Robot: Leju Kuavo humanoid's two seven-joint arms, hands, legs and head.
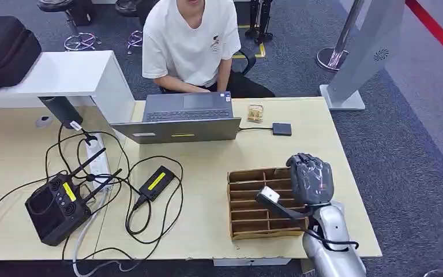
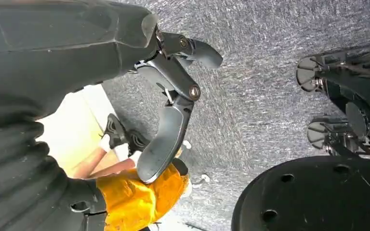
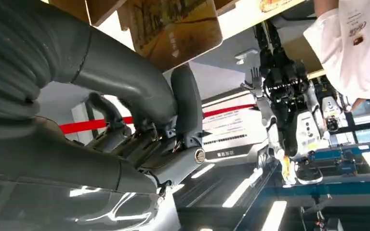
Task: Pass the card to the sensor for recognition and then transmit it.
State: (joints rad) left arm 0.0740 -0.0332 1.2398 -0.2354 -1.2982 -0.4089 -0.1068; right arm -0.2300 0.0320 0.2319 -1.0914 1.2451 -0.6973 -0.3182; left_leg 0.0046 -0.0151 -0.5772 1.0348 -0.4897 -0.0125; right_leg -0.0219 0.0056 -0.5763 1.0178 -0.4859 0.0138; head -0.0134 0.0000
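1. Hovering over the far right corner of the cardboard tray (image 1: 248, 199), the right hand (image 1: 310, 178) shows its back to the head camera, its fingers bent downward toward the compartments.
2. In the right wrist view, the fingers (image 3: 185, 103) reach up to a printed card (image 3: 173, 29) that stands at the cardboard edge; the fingertips lie at the card's edge, yet whether they pinch it or merely touch it cannot be told.
3. The tray, divided into horizontal slots, rests on the right half of the pale wooden table (image 1: 334, 144).
4. A small black sensor (image 1: 282, 128) lies on the table beyond the tray, wired to an open laptop (image 1: 179, 118), well apart from the hand.
5. A person in a white shirt (image 1: 190, 40) sits behind the laptop.
6. The left hand (image 2: 173, 91) hangs above grey carpet, fingers loosely extended and apart, holding nothing.
7. A black controller (image 1: 57, 208) with antennas and loose cables occupies the table's left half.
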